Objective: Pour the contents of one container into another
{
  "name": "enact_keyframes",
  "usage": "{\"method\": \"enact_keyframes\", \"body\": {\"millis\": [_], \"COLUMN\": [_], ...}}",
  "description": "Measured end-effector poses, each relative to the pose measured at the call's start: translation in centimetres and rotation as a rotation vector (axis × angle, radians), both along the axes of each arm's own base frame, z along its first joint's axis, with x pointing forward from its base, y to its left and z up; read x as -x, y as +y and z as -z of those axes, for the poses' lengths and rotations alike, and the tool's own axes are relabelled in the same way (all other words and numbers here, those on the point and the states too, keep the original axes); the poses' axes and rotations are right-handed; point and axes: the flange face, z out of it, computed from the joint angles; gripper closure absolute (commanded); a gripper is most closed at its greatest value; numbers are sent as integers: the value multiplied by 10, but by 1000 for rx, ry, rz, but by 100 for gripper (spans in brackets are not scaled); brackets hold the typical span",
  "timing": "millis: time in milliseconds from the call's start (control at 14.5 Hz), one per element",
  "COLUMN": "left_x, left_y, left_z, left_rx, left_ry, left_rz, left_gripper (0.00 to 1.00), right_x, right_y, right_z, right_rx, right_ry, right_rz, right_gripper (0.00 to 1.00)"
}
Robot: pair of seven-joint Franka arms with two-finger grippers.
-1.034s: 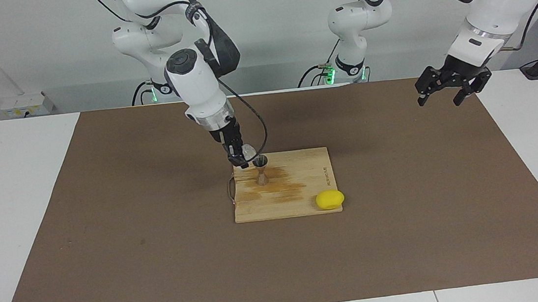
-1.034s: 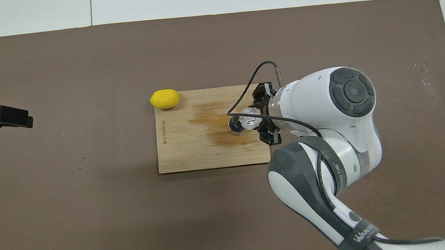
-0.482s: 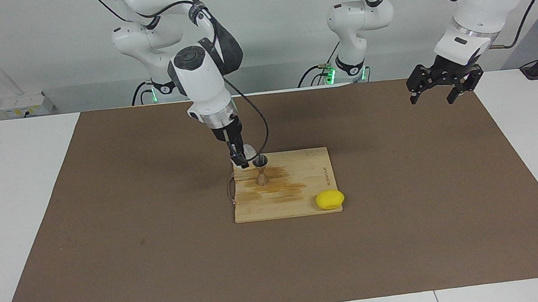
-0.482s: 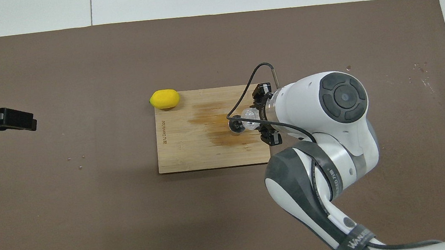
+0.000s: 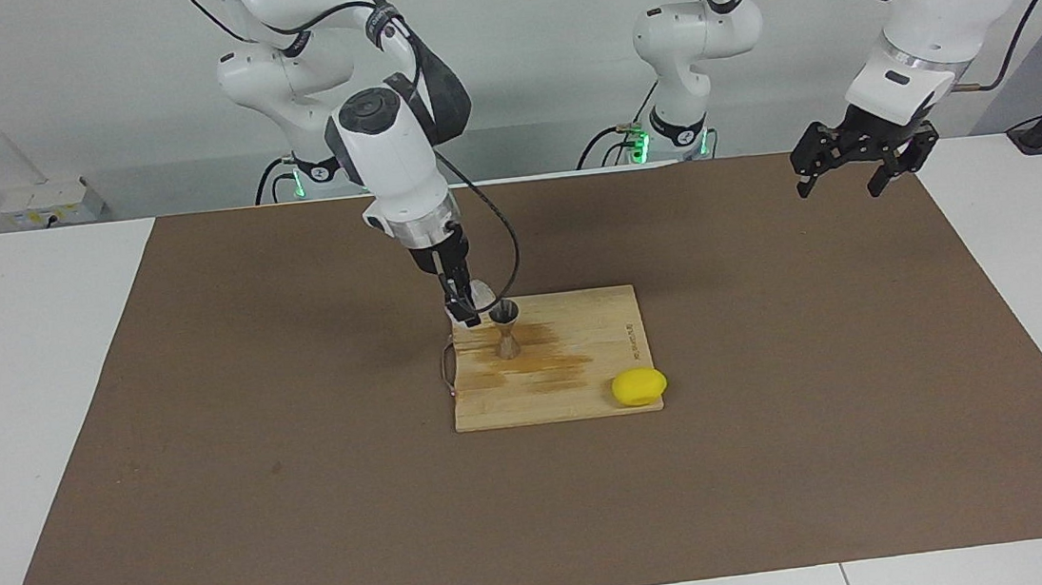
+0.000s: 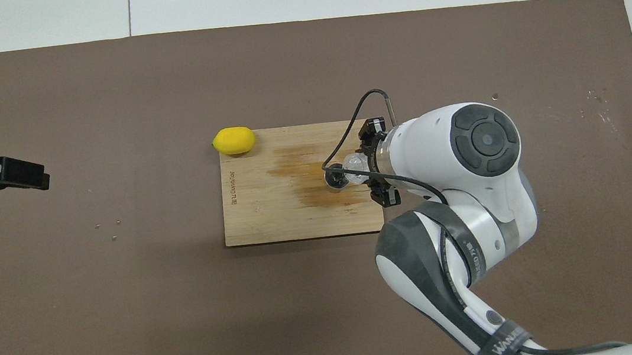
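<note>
A: While the brown mat (image 5: 778,382) covers most of the white table (image 5: 32,378), what's on it?

B: A stained wooden board (image 5: 578,392), lemon (image 5: 639,386) at its corner. The jigger (image 5: 506,329) stands upright on the board. The right gripper (image 5: 464,300) is clamped on the tumbler (image 5: 481,292), tipped at the jigger's rim.

A: Left gripper (image 5: 856,167)?

B: Spread wide, holding nothing, over the mat's edge.

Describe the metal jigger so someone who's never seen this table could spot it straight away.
Find the wooden board mid-table on the brown mat. The jigger stands upright on its stained patch, under the tumbler held by the right gripper. It is grey, hourglass-shaped, unlike the yellow lemon.
</note>
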Motion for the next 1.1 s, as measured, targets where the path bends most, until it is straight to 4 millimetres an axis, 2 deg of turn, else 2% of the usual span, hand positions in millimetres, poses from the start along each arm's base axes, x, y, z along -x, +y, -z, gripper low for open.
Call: {"method": "enact_keyframes", "body": {"millis": [207, 758, 1102], "left_x": [2, 0, 0], "left_y": [-8, 6, 5], "left_z": [-1, -5, -5], "left_rx": [-3, -2, -2], "left_ry": [8, -4, -4], "left_rz": [13, -13, -15], "left_gripper": [0, 0, 0], "right_x": [2, 2, 2], "right_y": [4, 4, 4], "right_z": [0, 0, 0], "right_rx": [4, 34, 34], "right_ry": [-2, -16, -17], "right_rz": [-8, -5, -4], "right_gripper": [100, 100, 100]}}
